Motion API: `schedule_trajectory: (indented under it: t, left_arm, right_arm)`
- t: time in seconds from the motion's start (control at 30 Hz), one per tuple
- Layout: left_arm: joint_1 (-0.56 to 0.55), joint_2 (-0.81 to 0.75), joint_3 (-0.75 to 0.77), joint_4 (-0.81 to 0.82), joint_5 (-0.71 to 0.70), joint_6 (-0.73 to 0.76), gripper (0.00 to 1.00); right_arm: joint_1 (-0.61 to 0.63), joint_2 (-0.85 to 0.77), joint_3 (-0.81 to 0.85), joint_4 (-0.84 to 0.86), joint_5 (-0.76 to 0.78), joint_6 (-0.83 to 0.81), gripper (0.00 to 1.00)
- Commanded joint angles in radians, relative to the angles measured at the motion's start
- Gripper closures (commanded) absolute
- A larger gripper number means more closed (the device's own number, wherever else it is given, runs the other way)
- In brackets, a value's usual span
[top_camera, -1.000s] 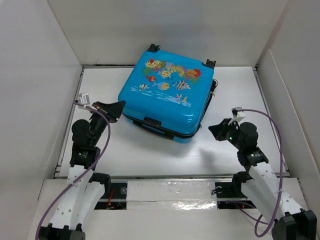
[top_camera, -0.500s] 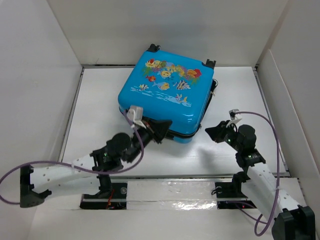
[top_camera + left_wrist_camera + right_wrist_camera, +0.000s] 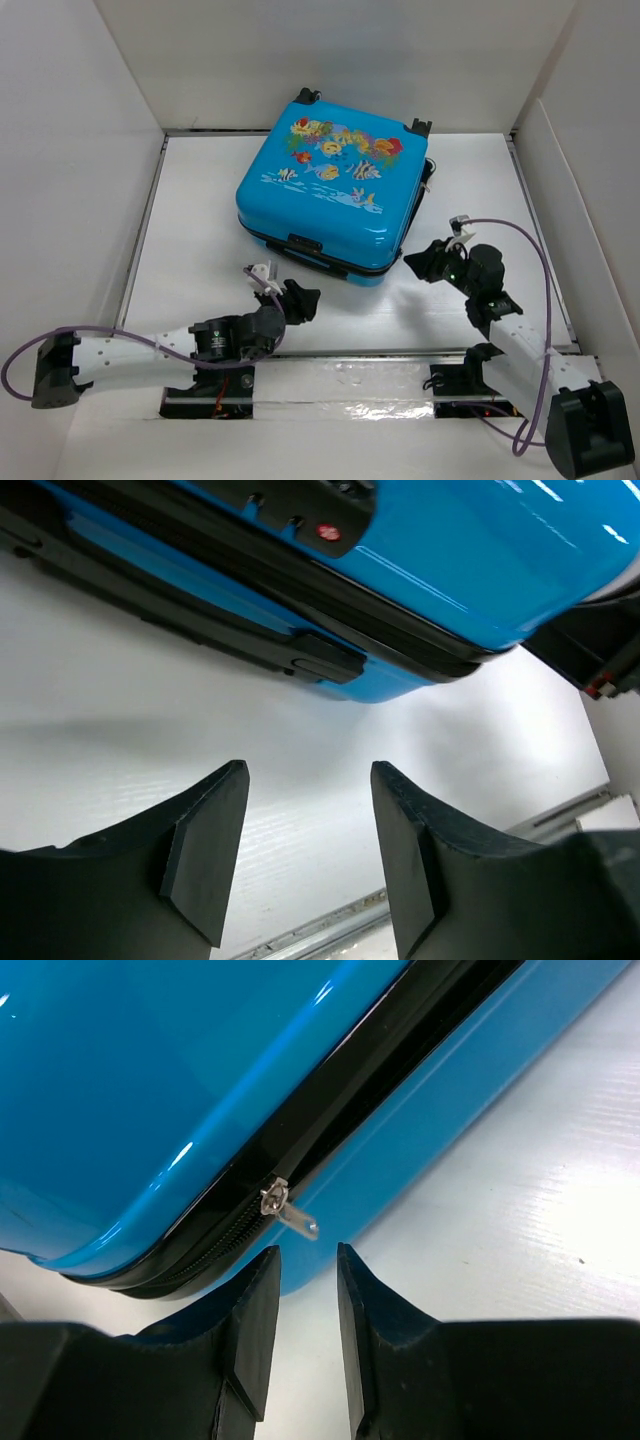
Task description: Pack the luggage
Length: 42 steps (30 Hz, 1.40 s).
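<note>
White table [image 3: 200, 250], white walls [image 3: 300, 60] all round. The luggage [image 3: 335, 190] lies flat just ahead of both grippers. The left gripper [image 3: 303, 299] stands half-wide and empty. The right gripper [image 3: 416, 262] is narrowly parted and empty, with the zipper pull [image 3: 290, 1212] just beyond its tips.

The luggage [image 3: 330, 195], a glossy bright blue hard shell printed with cartoon fish and coral, is laid flat and closed near the far edge of the surface [image 3: 200, 200], slightly askew. Its 2 black wheels [image 3: 421, 127] are turned to that edge; a silver zip pull [image 3: 290, 1212] is seen at its seam.
</note>
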<state>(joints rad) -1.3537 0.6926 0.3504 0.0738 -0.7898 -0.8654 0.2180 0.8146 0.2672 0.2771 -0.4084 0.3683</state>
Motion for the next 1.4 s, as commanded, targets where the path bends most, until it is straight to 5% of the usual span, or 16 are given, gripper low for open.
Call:
schedule_trajectory:
  t: [0.0,0.53,0.93,1.37]
  left_arm:
    - [0.027,0.06,0.022,0.026,-0.011,-0.081,0.49]
    - [0.283,0.203,-0.001,0.259,0.266,0.02,0.49]
    - [0.306,0.286,0.013,0.331,0.32,0.049,0.49]
    - [0.326,0.343,0.022,0.368,0.347,0.055,0.5]
  right_arm:
    - [0.015,0.035,0.018,0.094,-0.009,-0.032,0.64]
    - [0.101,0.097,0.029,0.155,0.065,-0.078,0.55]
    - [0.156,0.116,0.033,0.204,0.203,-0.154,0.61]
    - [0.156,0.193,0.02,0.362,0.171,-0.229,0.65]
